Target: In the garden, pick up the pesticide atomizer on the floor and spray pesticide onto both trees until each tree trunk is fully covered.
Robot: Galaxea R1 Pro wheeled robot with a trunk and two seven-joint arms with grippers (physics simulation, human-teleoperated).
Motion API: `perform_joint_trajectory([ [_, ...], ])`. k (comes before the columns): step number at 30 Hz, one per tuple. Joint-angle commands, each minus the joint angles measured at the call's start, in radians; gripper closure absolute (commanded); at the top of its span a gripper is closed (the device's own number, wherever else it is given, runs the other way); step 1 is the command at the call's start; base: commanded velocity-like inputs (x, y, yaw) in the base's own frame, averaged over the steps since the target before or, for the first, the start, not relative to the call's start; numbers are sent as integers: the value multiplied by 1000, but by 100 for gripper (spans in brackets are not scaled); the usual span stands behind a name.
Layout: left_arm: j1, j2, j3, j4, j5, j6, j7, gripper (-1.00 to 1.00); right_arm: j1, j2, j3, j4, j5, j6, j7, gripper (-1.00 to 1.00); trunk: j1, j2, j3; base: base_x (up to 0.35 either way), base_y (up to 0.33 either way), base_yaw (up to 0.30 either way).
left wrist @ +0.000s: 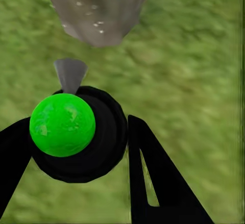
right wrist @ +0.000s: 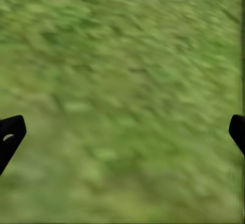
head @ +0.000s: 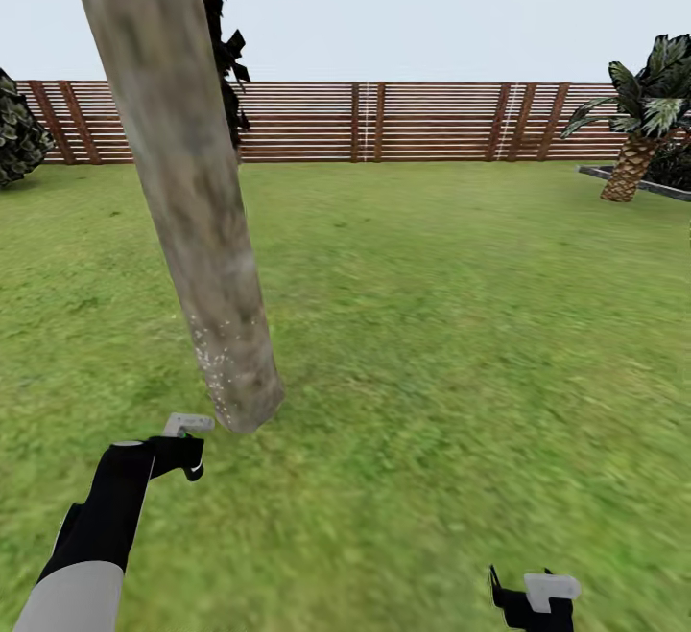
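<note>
Pesticide atomizer [left wrist: 76, 132] sits clamped in the left hand [head: 187, 450]; in the left wrist view it shows as a black round body with a bright green ball on it and a grey nozzle aimed at the tree trunk [head: 178, 191]; both black fingers [left wrist: 163, 178] flank it. Ground is green lawn [head: 461, 325] all round; brown slatted fence [head: 384, 122] across the back; palm [head: 638, 124] far right, dark shrub [head: 17, 128] far left. Trunk leans, mottled grey-tan, pale specks on its base. Left arm [head: 91, 536] reaches forward, low, hand just beside the trunk's foot, not touching; nozzle near the speckled base. Right hand [head: 533, 598] low at the lower right over bare grass, released, fingertips wide apart, well apart from the trunk.
</note>
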Motion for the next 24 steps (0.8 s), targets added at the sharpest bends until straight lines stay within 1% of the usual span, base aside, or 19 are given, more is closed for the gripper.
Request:
perform_joint_trajectory([
  [1, -1, 0, 2, -2, -11, 2, -10, 100, -1, 0, -5, 1, 11, -2, -5, -100, 0, 0, -1, 0, -270, 111],
  [3, -1, 0, 4, -2, -11, 2, -9, 100, -1, 0, -5, 1, 11, -2, -5, -100, 0, 0, -1, 39, -271, 202],
  [4, -1, 1, 15, -2, -11, 2, 1, 100, -1, 0, -5, 1, 11, -2, -5, -100, 0, 0, -1, 79, -271, 251],
  [5, -1, 0, 31, -2, -11, 1, 20, 100, -1, 0, -5, 1, 11, -2, -6, -100, 0, 0, -1, 95, -271, 263],
  [7, -1, -1, 48, -1, -9, 1, 55, 100, -1, 0, -5, 1, 11, -2, -5, -100, 0, 0, -1, 110, -271, 269],
  [9, -1, -2, 55, 5, -7, 1, 73, 100, -1, 0, -5, 1, 11, -2, -5, -100, 0, 0, -1, 123, -271, 273],
  [13, -1, -3, 57, 10, -7, 1, 77, 100, -1, 0, -5, 1, 11, -2, -5, -100, 0, 0, -1, 128, -270, 223],
  [18, -1, -16, 57, 11, -7, -2, 78, 100, -1, 0, -5, 1, 11, -2, -5, -100, 0, 0, -1, 138, -269, 20],
  [24, -1, -17, 57, 11, -7, -2, 78, 100, -1, 0, -5, 1, 11, -2, -5, -100, 0, 0, -1, 107, -268, 1],
])
